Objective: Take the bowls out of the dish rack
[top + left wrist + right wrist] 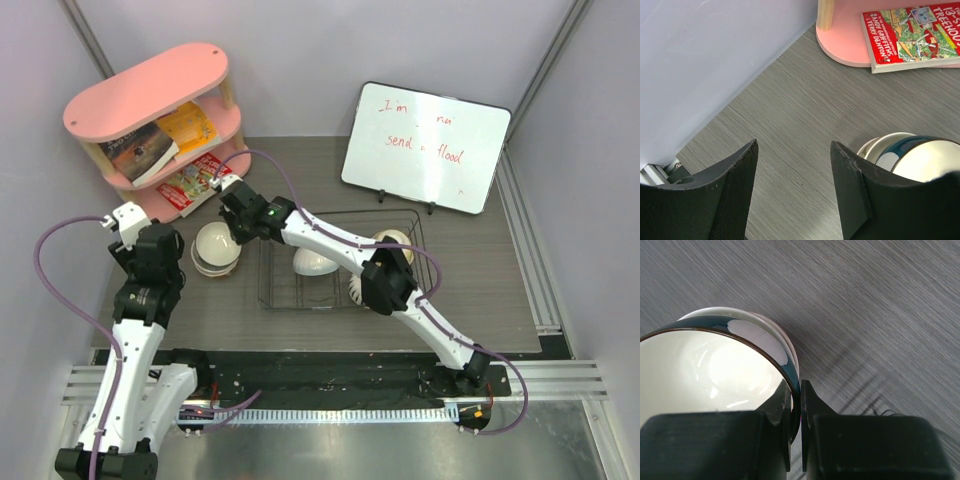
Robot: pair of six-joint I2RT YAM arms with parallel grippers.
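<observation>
My right gripper (pixel 236 224) (pixel 796 386) is shut on the rim of the blue-and-white banded bowl (pixel 217 243) (pixel 715 365). This bowl sits on top of another bowl on the table, left of the dish rack (pixel 300 306). The black wire rack holds a white bowl (pixel 313 262), a ribbed bowl (pixel 360 291) partly hidden by my right arm, and a pale bowl (pixel 393 240) at its far right. My left gripper (pixel 124 218) (pixel 794 146) is open and empty over bare table, left of the stack (pixel 910 156).
A pink shelf (pixel 150 110) with books stands at the back left; its base and a red book (pixel 912 35) show in the left wrist view. A whiteboard (pixel 425 147) stands behind the rack. A wall runs close on the left.
</observation>
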